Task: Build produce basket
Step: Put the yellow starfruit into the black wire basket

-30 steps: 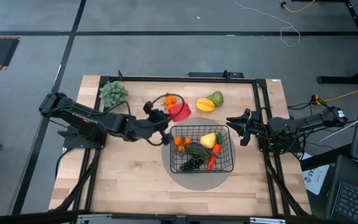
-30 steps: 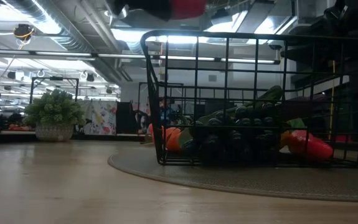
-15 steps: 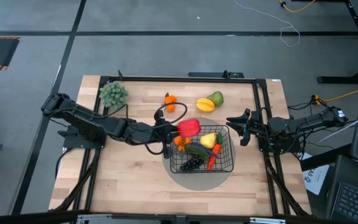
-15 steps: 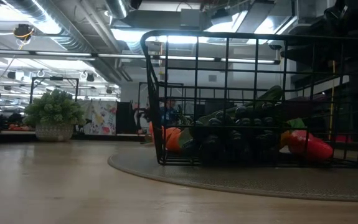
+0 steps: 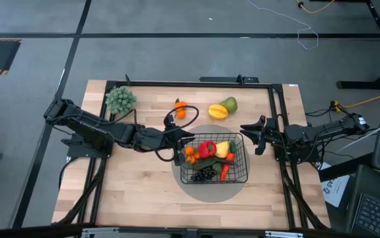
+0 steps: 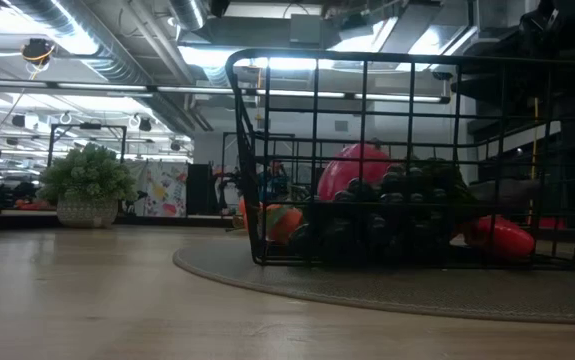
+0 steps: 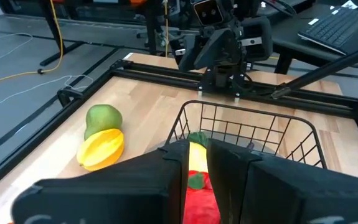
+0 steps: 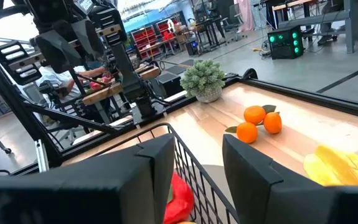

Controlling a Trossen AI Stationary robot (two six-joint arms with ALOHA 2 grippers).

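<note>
A small potted plant [image 5: 119,100] sits at the table's [image 5: 137,192] far left corner. My left gripper [image 5: 184,138] reaches in from the left and hangs at the left rim of the black wire basket [image 5: 238,178], its fingers [image 7: 228,168] a narrow gap apart and holding nothing; through that gap I see the red pepper [image 5: 207,148] lying loose below, inside the basket. The pepper rests on top of the other produce there: an orange cluster [image 5: 191,152], a green cucumber [image 5: 209,160], dark grapes [image 5: 204,174] and a yellow fruit [image 5: 221,149]. The basket stands on a grey round disc [image 5: 211,190]. Behind it on the wood lie a second orange cluster [image 5: 180,108], a yellow fruit [image 5: 217,112] and a green fruit [image 5: 229,104] touching it. My right gripper [image 5: 250,136] waits just beside the basket's right rim, fingers spread, empty
</note>
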